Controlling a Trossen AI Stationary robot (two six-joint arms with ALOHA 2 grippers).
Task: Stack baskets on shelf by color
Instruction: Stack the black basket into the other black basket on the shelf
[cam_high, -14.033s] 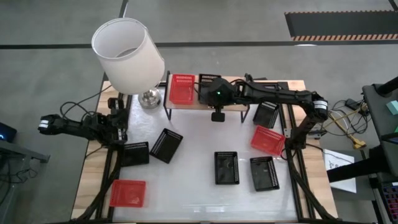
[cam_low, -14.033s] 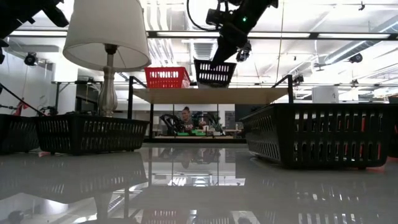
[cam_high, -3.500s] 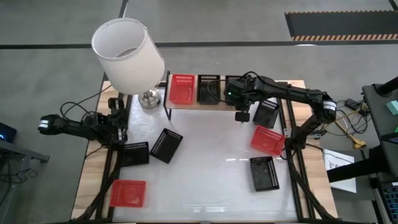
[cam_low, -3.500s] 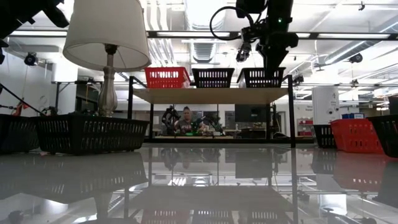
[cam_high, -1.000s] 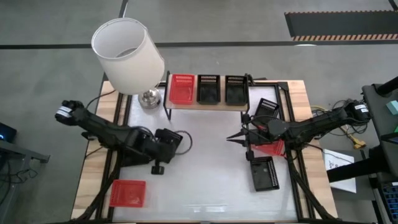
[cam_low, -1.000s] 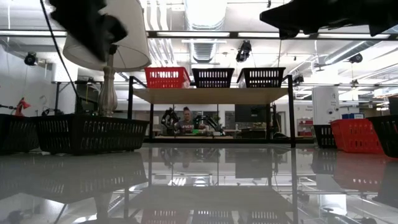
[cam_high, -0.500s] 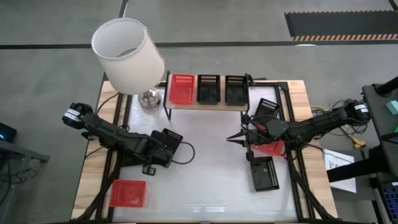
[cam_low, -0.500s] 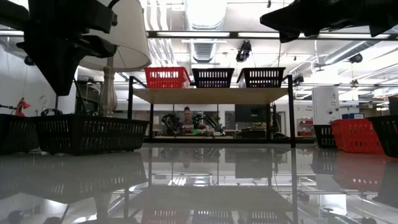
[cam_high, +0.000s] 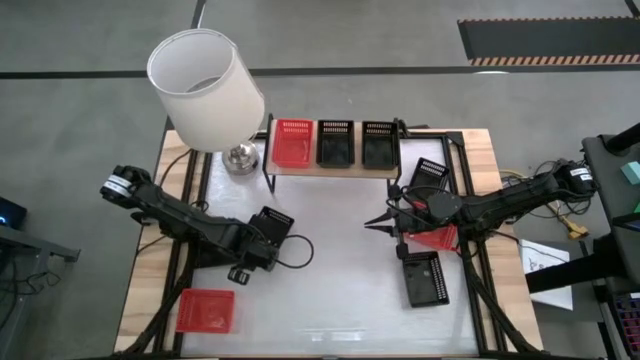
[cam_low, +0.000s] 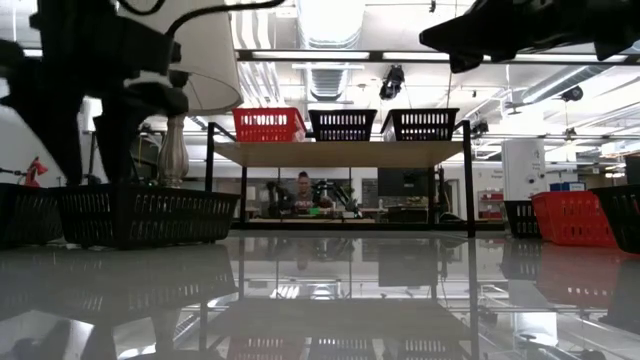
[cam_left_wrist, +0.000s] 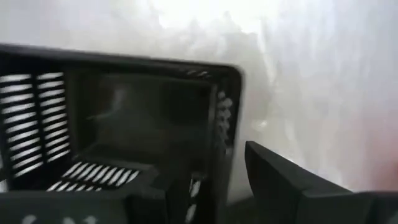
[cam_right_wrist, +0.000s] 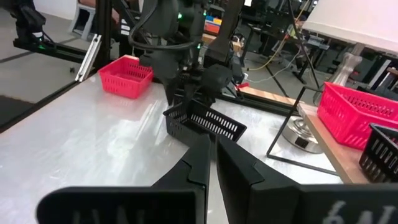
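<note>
On the shelf (cam_high: 335, 166) at the table's far side stand a red basket (cam_high: 293, 143) and two black baskets (cam_high: 335, 143) (cam_high: 378, 143) side by side. My left gripper (cam_high: 262, 241) points down, open, over a loose black basket (cam_high: 272, 222) left of centre. In the left wrist view one finger (cam_left_wrist: 292, 186) stands outside that basket's short wall (cam_left_wrist: 225, 124) and the other inside. My right gripper (cam_high: 370, 226) hangs shut and level above the table right of centre, holding nothing. My left gripper comes at the black basket from above with its open fingers on either side of one short wall (cam_left_wrist: 225, 124). In the low view the fingers (cam_low: 112, 135) reach down to the basket's rim (cam_low: 145, 190). Whether a finger touches the wall I cannot tell. The basket rests flat on the table.
A lamp (cam_high: 207, 85) stands at the far left beside the shelf. Loose baskets lie around: red (cam_high: 205, 310) near left, black (cam_high: 215, 246) under my left arm, black (cam_high: 425, 278) near right, red (cam_high: 432, 230) under my right arm, black (cam_high: 430, 180) far right.
My left gripper has come down onto the loose black basket, rolling about its own axis, and has opened from shut; its fingers now straddle the basket's wall. The basket has stayed where it was.
</note>
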